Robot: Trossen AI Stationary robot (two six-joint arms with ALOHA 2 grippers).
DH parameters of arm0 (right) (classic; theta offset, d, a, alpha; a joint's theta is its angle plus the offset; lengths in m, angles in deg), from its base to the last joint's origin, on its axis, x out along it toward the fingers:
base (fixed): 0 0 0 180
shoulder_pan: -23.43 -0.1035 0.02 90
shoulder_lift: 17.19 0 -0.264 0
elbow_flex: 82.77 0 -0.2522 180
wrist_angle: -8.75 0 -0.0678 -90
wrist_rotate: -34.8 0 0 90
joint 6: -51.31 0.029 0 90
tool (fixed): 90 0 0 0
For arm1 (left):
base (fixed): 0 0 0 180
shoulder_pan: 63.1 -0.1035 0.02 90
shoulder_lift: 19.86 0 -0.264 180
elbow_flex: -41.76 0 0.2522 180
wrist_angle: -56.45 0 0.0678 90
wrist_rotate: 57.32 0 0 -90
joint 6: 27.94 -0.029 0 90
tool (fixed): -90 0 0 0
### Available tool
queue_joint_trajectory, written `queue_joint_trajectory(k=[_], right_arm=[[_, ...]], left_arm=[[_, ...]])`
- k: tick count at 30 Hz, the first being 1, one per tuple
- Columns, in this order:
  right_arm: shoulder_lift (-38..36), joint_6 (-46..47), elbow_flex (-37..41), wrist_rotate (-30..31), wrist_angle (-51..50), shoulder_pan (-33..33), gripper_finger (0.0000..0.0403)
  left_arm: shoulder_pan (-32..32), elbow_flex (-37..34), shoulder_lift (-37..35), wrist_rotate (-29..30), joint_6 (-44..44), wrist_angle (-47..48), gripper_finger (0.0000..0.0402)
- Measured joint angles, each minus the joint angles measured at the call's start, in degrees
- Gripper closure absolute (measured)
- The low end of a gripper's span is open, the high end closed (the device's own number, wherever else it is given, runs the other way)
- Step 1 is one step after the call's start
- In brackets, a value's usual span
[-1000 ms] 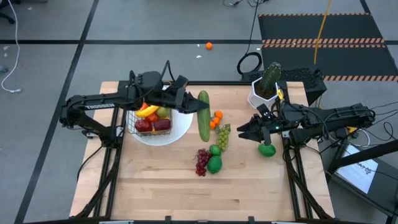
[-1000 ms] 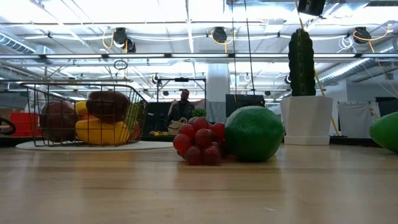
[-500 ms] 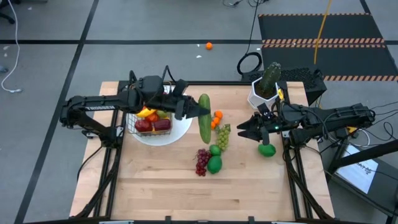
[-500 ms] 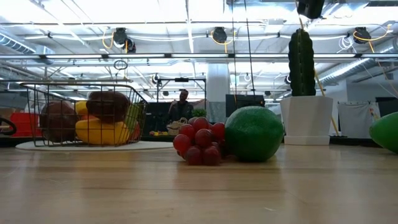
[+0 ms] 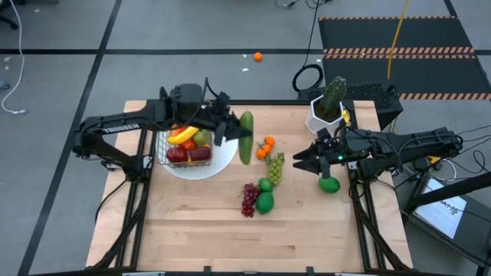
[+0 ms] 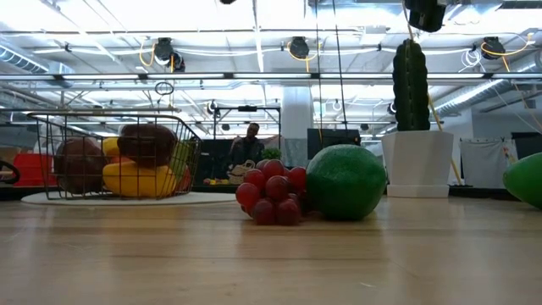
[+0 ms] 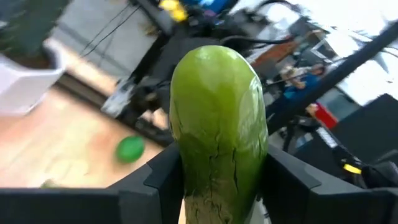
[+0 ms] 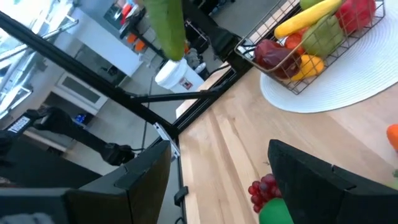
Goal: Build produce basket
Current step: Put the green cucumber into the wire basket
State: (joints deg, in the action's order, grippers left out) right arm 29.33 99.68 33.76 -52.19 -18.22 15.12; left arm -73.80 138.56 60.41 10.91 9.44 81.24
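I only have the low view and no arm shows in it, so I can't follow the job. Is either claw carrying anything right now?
Observer: Yes. The left claw is shut on the cucumber, lifted above the table beside the basket.
Operator: Where is the right arm?
Observer: The right claw hangs open and empty, next to the green grapes.
Operator: Anything loose that I can't see behind the lime?
Observer: Small oranges lie between the white plate and the green grapes.
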Motion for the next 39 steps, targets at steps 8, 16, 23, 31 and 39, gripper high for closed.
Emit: queue_joint_trajectory(k=[8,16,23,31,39], right_arm=[[0.3,1.9,0.0,3.54,-0.49,0.11,0.0141],[0.55,10.43,0.0,6.3,-0.38,0.11,0.0141],[0.6,16.87,0.0,10.29,-0.53,0.12,0.0141],[1.07,19.67,0.0,13.5,-2.32,0.11,0.0141],[1.4,21.48,0.0,13.35,-6.01,0.11,0.0141]], left_arm=[[-7.23,0.07,-4.1,-1.99,-0.27,16.61,0.0227],[-14.23,0.02,-7.38,-1.17,-8.19,36.53,0.0227],[-20.88,0.01,-7.29,-0.24,-13.38,42.46,0.0227],[-29.15,0.01,-7.08,9.25,-21.46,50.78,0.0227],[-32.79,0.01,-4.93,9.58,-28.49,53.92,0.0227]])
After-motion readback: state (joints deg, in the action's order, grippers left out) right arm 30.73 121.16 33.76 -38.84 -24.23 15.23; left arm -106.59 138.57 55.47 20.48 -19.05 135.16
